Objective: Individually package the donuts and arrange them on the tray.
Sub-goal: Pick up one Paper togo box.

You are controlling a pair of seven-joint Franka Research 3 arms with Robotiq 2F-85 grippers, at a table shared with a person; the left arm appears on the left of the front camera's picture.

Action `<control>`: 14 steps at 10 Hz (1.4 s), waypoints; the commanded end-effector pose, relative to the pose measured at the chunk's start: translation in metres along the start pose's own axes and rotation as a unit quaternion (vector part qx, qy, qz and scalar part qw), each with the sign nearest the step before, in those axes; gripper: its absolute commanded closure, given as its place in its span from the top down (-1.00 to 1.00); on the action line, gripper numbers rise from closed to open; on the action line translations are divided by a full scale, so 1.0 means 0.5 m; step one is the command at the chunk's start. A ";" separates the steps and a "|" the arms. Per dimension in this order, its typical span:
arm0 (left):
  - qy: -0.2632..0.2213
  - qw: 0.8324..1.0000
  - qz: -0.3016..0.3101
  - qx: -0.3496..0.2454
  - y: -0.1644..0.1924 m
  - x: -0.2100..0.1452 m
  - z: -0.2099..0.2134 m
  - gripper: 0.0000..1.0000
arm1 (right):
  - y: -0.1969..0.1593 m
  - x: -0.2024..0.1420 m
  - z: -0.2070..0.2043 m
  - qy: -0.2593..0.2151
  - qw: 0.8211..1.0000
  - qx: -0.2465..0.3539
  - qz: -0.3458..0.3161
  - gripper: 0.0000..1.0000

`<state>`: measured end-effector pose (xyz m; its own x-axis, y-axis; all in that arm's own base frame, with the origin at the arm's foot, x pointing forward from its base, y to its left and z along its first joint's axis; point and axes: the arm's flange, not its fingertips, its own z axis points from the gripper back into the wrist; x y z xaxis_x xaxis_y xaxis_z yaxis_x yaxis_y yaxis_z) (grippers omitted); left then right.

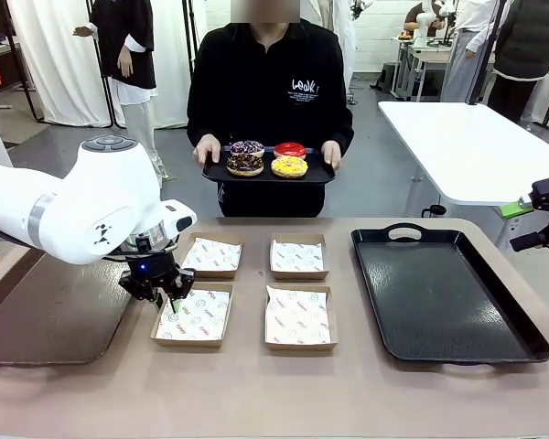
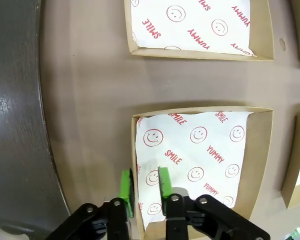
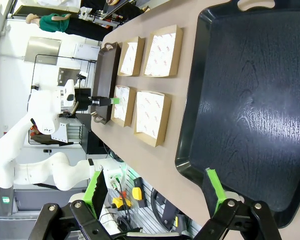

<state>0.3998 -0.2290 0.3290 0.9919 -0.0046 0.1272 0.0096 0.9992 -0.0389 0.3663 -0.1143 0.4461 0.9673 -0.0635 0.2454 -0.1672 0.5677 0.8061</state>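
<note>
Your left jaws are down at the box (image 1: 192, 320) that lies farthest from the big tray (image 1: 448, 302) in the near row. They stand narrow, astride that box's outer wall. One green pad (image 2: 126, 186) is outside against the cardboard and the other is inside over the printed paper (image 2: 195, 145). The gap between them is wider than the wall, so they clamp nothing.

Your right jaws hang wide and bare just off the big tray's right side, above the bench (image 1: 256, 393).

Four paper-lined boxes (image 1: 297, 258) lie in two rows of two, left of the big tray.

The four donuts (image 1: 289, 166) sit on a small tray (image 1: 267, 179). The person holds it in both hands (image 1: 207, 151) beyond the bench's far edge. It is far-left of the big tray and well apart from it.
</note>
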 end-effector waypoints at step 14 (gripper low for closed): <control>-0.018 0.998 -0.059 -0.004 -0.037 0.213 0.253 -1.00 | -0.001 0.001 -0.003 -0.003 1.000 0.008 -0.001 1.00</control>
<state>0.4703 -0.2276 0.4749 0.9763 -0.1600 0.1457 0.1670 0.9852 -0.0374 0.3663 -0.1144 0.4459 0.9675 -0.0637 0.2447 -0.1665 0.5678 0.8062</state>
